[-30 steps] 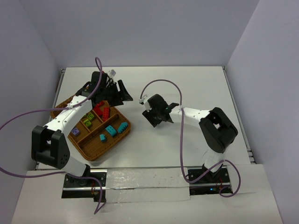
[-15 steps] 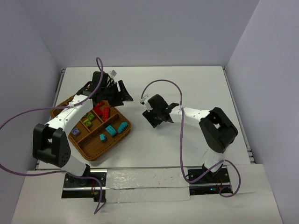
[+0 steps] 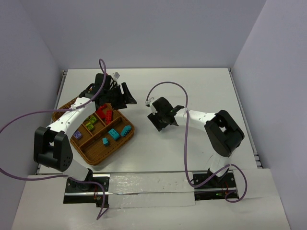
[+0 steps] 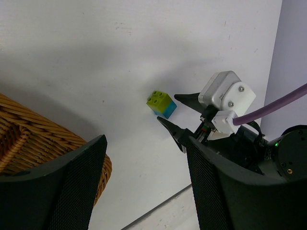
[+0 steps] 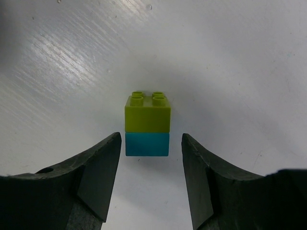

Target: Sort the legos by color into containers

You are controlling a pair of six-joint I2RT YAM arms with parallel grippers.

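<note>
Two joined plastic bricks (image 5: 147, 125), lime-green atop teal-blue, stand on the white table (image 3: 201, 86) at roughly 3 o'clock from the brown woven wicker tray (image 3: 103, 155) (other loose bricks (image 3: 104, 114) lie inside). Right gripper (image 5: 149, 139) jaws stand apart, flanking the pair without touching; left gripper (image 4: 146, 141) jaws, also apart and empty, hover by the tray's 1 o'clock corner.

Grn-on-teal lego stack (image 5: 147, 125) upright, apart frm tray (image 3: 93, 160).

Wicker tray (image 3: 98, 160) holds coloured bricks (image 3: 113, 134); left end effector (image 3: 125, 96) hovers at its corner, apparently open.
</note>
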